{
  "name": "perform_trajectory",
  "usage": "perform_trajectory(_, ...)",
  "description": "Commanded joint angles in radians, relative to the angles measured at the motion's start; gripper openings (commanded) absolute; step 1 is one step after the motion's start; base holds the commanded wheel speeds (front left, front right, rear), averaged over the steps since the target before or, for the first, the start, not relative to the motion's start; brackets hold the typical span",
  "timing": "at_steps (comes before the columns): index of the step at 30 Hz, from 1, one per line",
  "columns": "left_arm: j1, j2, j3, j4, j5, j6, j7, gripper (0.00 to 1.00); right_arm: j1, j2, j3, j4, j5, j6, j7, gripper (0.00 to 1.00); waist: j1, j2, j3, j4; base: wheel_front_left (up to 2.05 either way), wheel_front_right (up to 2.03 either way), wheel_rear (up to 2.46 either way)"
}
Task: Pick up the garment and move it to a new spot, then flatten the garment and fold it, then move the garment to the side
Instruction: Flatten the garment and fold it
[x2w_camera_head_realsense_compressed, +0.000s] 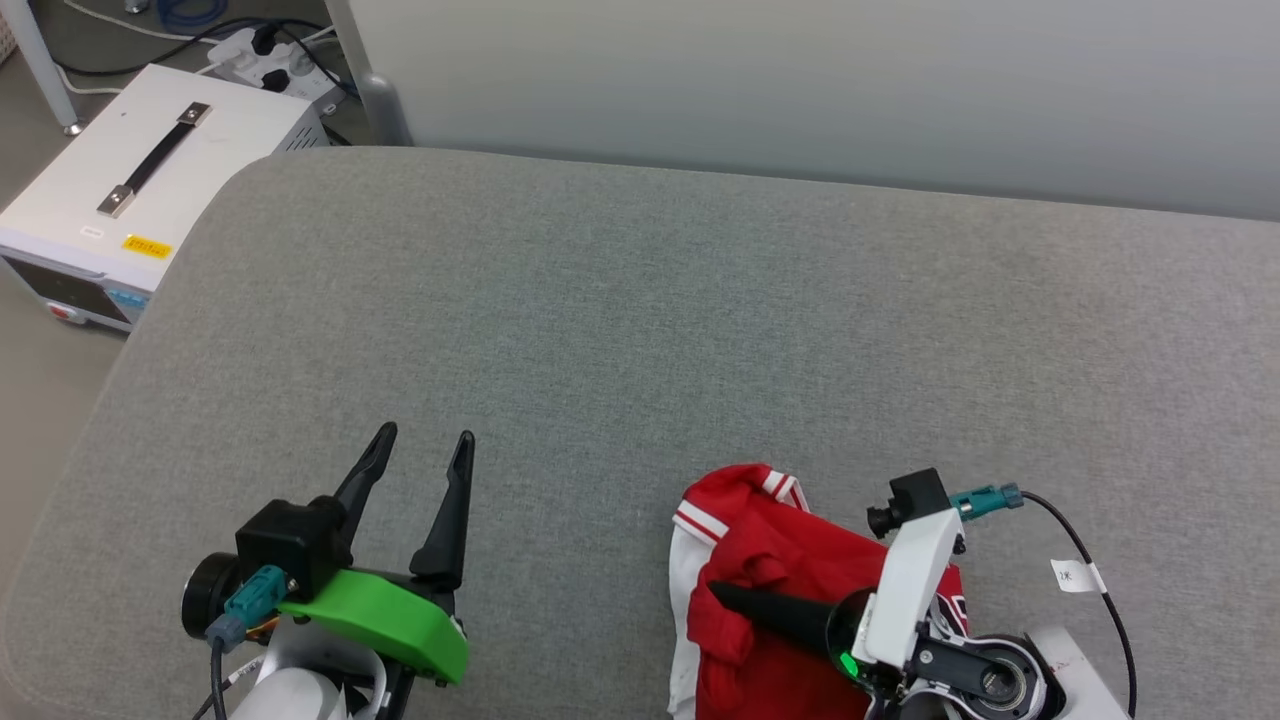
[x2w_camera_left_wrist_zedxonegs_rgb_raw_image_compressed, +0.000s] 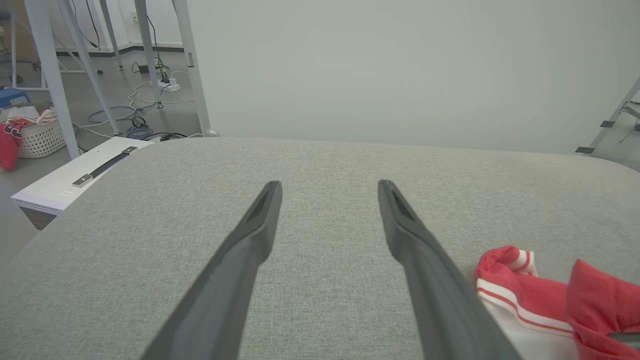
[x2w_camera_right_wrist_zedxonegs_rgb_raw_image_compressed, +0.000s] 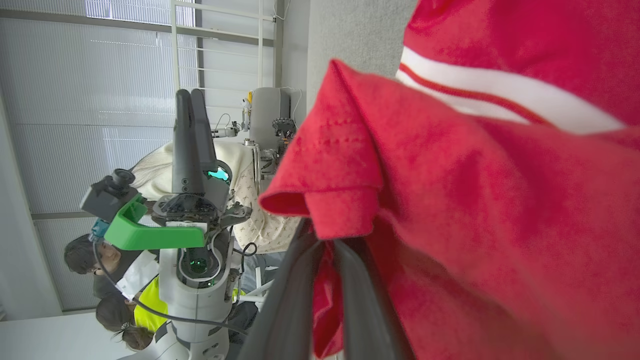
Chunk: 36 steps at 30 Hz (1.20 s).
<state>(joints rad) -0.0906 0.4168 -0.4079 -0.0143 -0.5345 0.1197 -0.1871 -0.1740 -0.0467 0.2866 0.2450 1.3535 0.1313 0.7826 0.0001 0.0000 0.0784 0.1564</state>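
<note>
The right claw (x2w_camera_head_realsense_compressed: 728, 598) is clamped on the shirt (x2w_camera_head_realsense_compressed: 765, 535), which we find bunched at lower right of the head view; the left claw (x2w_camera_head_realsense_compressed: 425, 440), fingers apart and empty, sits well left of it.

Worktop (x2w_camera_head_realsense_compressed: 640, 300) open across the middle, far edge and far-right corner. Shirt (x2w_camera_head_realsense_compressed: 770, 560) bunched at near edge, right of centre. Left gripper (x2w_camera_head_realsense_compressed: 425, 436) over near-left part. White box (x2w_camera_head_realsense_compressed: 230, 140) off far-left corner; wall (x2w_camera_head_realsense_compressed: 800, 80) behind far edge.
</note>
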Motion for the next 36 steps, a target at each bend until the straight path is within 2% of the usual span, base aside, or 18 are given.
perform_trajectory(1,-0.019,-0.007,0.0,0.006,0.002,-0.006,-0.012,1.0,-0.019,-0.004,0.01,0.022,-0.028,-0.001,-0.024,0.0,-0.0001,0.0,0.026,0.024,0.0,0.0,0.0)
perform_trajectory(4,-0.027,-0.014,-0.003,0.023,-0.001,-0.013,-0.021,1.0,-0.032,-0.004,0.031,0.074,-0.074,-0.001,-0.078,0.0,-0.0001,0.0,0.038,0.033,0.0,0.0,0.0)
perform_trajectory(5,-0.028,-0.016,-0.004,0.029,-0.001,-0.015,-0.023,1.0,-0.033,-0.004,0.035,0.088,-0.085,-0.001,-0.091,0.06,-0.0001,0.0,0.039,0.034,0.0,0.0,0.0)
perform_trajectory(7,-0.03,-0.019,-0.004,0.038,-0.003,-0.018,-0.028,1.0,-0.039,-0.004,0.042,0.117,-0.113,-0.001,-0.118,0.55,-0.0001,0.0,0.042,0.035,0.0,0.0,0.0)
perform_trajectory(8,-0.03,-0.019,-0.004,0.043,-0.003,-0.019,-0.031,1.0,-0.043,-0.004,0.047,0.123,-0.12,-0.001,-0.13,1.0,-0.0001,0.0,0.043,0.035,0.0,0.0,0.0)
perform_trajectory(13,-0.034,-0.018,-0.004,0.06,-0.004,-0.022,-0.036,1.0,-0.056,-0.004,0.07,0.088,-0.111,-0.001,-0.169,1.0,-0.0001,0.0,0.032,0.022,0.0,0.0,0.0)
perform_trajectory(20,-0.026,-0.01,-0.009,0.067,-0.003,-0.018,-0.032,1.0,-0.034,-0.04,0.064,-0.039,-0.196,-0.001,-0.257,1.0,-0.0001,0.0,0.001,-0.003,0.0,0.0,0.0)
perform_trajectory(25,-0.012,-0.004,-0.009,0.064,-0.004,-0.008,-0.027,1.0,0.009,-0.089,-0.002,-0.091,-0.357,-0.001,-0.39,1.0,-0.0001,0.0,-0.021,-0.025,0.0,0.0,0.0)
perform_trajectory(32,0.009,0.002,-0.005,0.066,-0.01,0.009,-0.022,1.0,0.094,-0.093,-0.17,-0.116,-0.555,-0.001,-0.523,1.0,-0.0001,0.0,-0.048,-0.054,0.0,0.0,0.0)
perform_trajectory(36,0.022,0.004,-0.002,0.073,-0.013,0.019,-0.022,1.0,0.142,-0.092,-0.26,-0.149,-0.739,-0.001,-0.606,1.0,-0.0001,0.0,-0.065,-0.068,0.0,0.0,0.0)
